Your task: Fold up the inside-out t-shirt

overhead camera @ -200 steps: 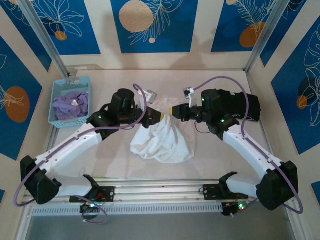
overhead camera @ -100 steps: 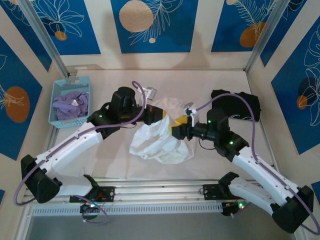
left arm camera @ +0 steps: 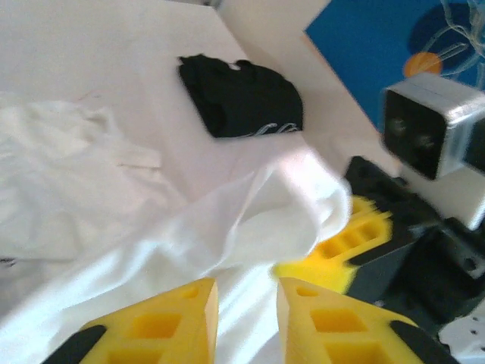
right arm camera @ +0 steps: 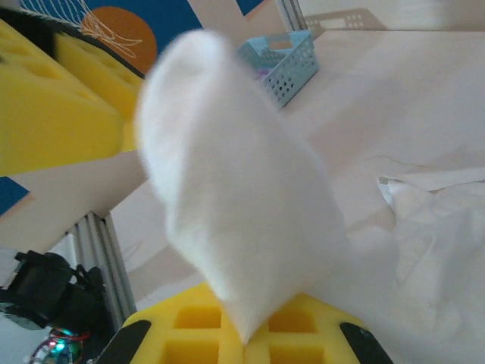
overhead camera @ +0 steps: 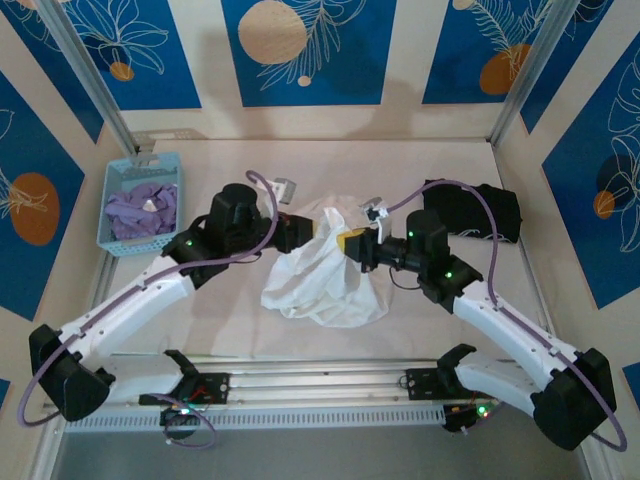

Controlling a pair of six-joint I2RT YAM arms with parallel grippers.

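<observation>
The inside-out t-shirt (overhead camera: 325, 280) is a crumpled white heap at the table's middle, with its top bunched up and lifted between the two grippers. My right gripper (overhead camera: 348, 244) comes in from the right. In the right wrist view its yellow fingers (right arm camera: 189, 334) are shut on a peak of white t-shirt (right arm camera: 235, 197) that rises from between them. My left gripper (overhead camera: 312, 232) faces it from the left, close by. Its jaws (left arm camera: 246, 296) stand apart, with white t-shirt cloth (left arm camera: 151, 250) showing past the gap. The right gripper's yellow fingers (left arm camera: 345, 243) lie just beyond that fold.
A black garment (overhead camera: 480, 210) lies at the back right, also in the left wrist view (left arm camera: 239, 98). A blue basket (overhead camera: 145, 160) holding a lavender garment (overhead camera: 140, 210) stands at the left. A metal rail (overhead camera: 320, 385) runs along the near edge.
The right gripper kept its height, shifted a little and shut on a peak of cloth. The left gripper's jaws have parted, and its arm shifted slightly.
</observation>
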